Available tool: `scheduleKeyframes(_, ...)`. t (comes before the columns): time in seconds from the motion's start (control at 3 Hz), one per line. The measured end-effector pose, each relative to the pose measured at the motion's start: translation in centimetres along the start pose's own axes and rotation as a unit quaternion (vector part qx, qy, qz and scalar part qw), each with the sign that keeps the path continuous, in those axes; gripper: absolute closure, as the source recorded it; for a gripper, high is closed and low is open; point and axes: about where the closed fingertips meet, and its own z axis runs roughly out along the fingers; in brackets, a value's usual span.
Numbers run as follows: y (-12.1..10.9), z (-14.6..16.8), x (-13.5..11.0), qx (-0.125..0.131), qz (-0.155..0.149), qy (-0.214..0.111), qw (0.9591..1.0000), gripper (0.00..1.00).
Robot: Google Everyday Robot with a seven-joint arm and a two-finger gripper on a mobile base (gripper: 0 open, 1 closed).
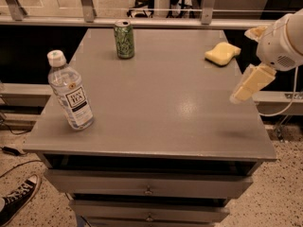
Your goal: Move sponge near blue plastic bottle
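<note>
The sponge point(222, 53) lies at the counter's point(156, 108) far right corner, well apart from the blue plastic bottle point(70, 91) at the near left, whose white label seems to read "TEA". The green can's point(124, 39) print is unreadable. The pincer point(249, 83) hovers off the right edge, holding nothing visible; it is wide open.

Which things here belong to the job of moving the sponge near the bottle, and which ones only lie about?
For the job: pale yellow flat sponge, far right; clear bluish plastic bottle with white cap, front left; gripper, at the right edge, nearer than the sponge.
Only lying about: green drink can, far side; black sneaker, lower left.
</note>
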Motion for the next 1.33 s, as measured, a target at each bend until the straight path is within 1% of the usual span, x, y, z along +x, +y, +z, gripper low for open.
scheduleKeyframes(0.33,-3.5,4.1,-1.0,0.012,0.034,-0.048,0.9982,0.00)
scheduleKeyframes(0.67,-7.0,7.7,-2.3,0.020,0.077,-0.098,0.9921,0.00)
scheduleKeyframes(1.0,-10.5,10.9,-2.8,0.031,0.113,-0.126,0.9851,0.00)
scheduleKeyframes(1.33,-13.2,12.9,-2.0,0.046,0.139,-0.129,0.9808,0.00)
